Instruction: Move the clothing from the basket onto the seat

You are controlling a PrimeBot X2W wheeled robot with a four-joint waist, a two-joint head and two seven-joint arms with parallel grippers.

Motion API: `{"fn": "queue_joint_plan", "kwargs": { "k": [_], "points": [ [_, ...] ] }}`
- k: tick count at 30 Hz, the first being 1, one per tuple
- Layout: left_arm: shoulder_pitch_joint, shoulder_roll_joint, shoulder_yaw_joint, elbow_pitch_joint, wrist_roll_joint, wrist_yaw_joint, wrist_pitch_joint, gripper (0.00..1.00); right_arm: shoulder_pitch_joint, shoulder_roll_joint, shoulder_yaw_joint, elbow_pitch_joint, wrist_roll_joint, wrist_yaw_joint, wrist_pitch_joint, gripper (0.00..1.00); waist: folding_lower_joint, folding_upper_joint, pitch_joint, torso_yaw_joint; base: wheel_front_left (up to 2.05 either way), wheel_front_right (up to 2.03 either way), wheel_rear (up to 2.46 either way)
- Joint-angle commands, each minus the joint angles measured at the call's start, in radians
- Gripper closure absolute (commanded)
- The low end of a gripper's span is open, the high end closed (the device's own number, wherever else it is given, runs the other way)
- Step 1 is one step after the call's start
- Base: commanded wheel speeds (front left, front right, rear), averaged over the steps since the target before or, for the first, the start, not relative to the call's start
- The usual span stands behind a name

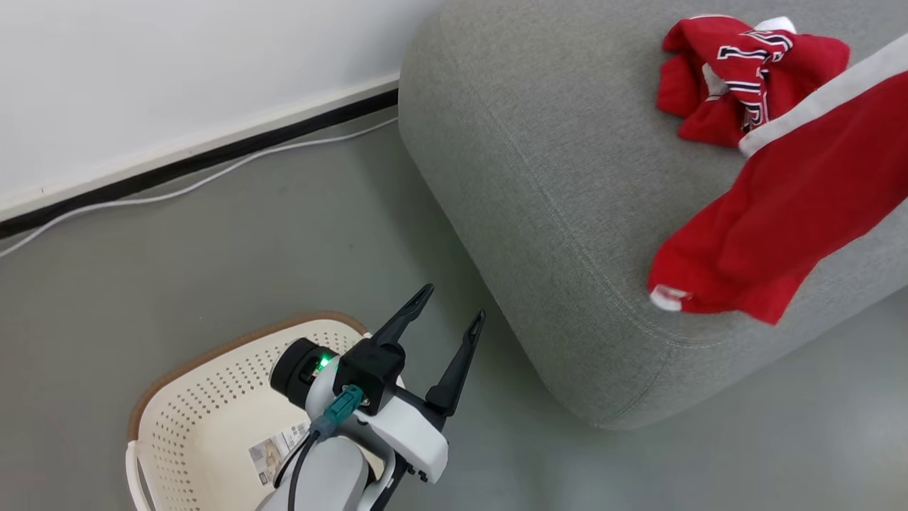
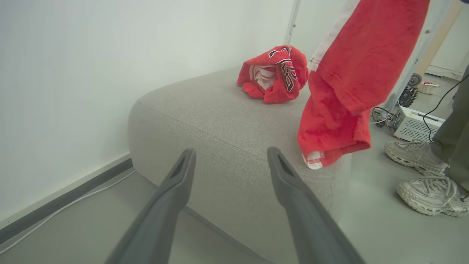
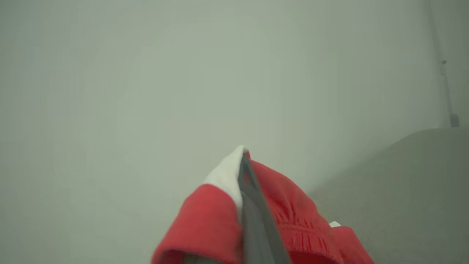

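While the basket (image 1: 206,404) sits on the grey floor (image 1: 213,241) at the lower left of the head view, its paper label (image 1: 273,451) showing on the inner bottom, the left hand (image 1: 454,301) reaches out past the basket's right rim. Its two dark fingers are spread wide with nothing between them. From the left wrist view, that hand (image 2: 231,151) points at the rounded side of the sofa (image 2: 205,121), apart from it.

The grey sofa (image 1: 539,177) stands just right of the basket. A crumpled jersey (image 1: 745,78) with dark lettering lies on its top, toward the back. Next to the jersey, a red garment (image 1: 780,220) with a white band hangs down over the sofa's front corner. Whether its lower hem touches the fabric cannot be told. The right wrist view has the right hand (image 3: 243,159) closed, its fingers pinching this red garment (image 3: 205,220) at the white band. At the far right of the left wrist view, a person's pale shoes (image 2: 421,172) stand on the floor beside the sofa.
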Motion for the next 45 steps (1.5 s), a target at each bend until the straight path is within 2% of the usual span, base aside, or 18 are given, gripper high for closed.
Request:
{"fn": "queue_joint_plan", "kwargs": {
  "k": [1, 4, 10, 17, 25, 32, 38, 45],
  "points": [
    [-0.050, 0.001, 0.015, -0.014, 0.003, 0.010, -0.006, 0.00, -0.043, -0.051, -0.001, -0.004, -0.028, 0.003, -0.006, 1.00, 0.0000, 0.0000, 0.046, 0.032, 0.00, 0.00, 0.00],
    [-0.083, 0.001, -0.011, 0.000, 0.005, 0.019, -0.006, 0.00, -0.115, -0.112, 0.003, 0.027, -0.099, 0.003, -0.006, 1.00, 0.0000, 0.0000, 0.086, 0.051, 0.00, 0.00, 0.00],
    [-0.144, 0.001, -0.068, 0.025, -0.003, 0.038, -0.006, 0.00, -0.270, -0.198, -0.026, 0.116, -0.166, 0.003, -0.006, 1.00, 0.0000, 0.0000, 0.160, 0.088, 0.00, 0.00, 0.00],
    [-0.208, 0.001, -0.150, 0.045, -0.028, 0.066, -0.006, 0.00, -0.451, -0.310, -0.073, 0.268, -0.256, 0.003, -0.006, 1.00, 0.0000, 0.0000, 0.241, 0.130, 0.00, 0.00, 0.00],
    [-0.262, 0.001, -0.212, 0.071, -0.042, 0.104, -0.006, 0.00, -0.652, -0.419, -0.197, 0.459, -0.353, 0.003, -0.006, 1.00, 0.0000, 0.0000, 0.336, 0.180, 0.00, 0.00, 0.00],
    [-0.293, 0.001, -0.266, 0.073, -0.070, 0.128, -0.006, 0.00, -0.712, -0.442, -0.285, 0.562, -0.421, 0.003, -0.006, 1.00, 0.0000, 0.0000, 0.403, 0.217, 0.00, 0.00, 0.00],
    [-0.314, 0.001, -0.315, 0.085, -0.078, 0.161, -0.006, 0.00, -0.674, -0.387, -0.311, 0.688, -0.414, 0.003, -0.006, 1.00, 0.0000, 0.0000, 0.452, 0.262, 0.00, 0.00, 0.00],
    [-0.304, 0.000, -0.314, 0.059, -0.098, 0.185, -0.006, 0.00, -0.548, -0.308, -0.236, 0.727, -0.330, 0.003, -0.006, 1.00, 0.0000, 0.0000, 0.437, 0.305, 0.00, 0.00, 0.00]
  ]
}}
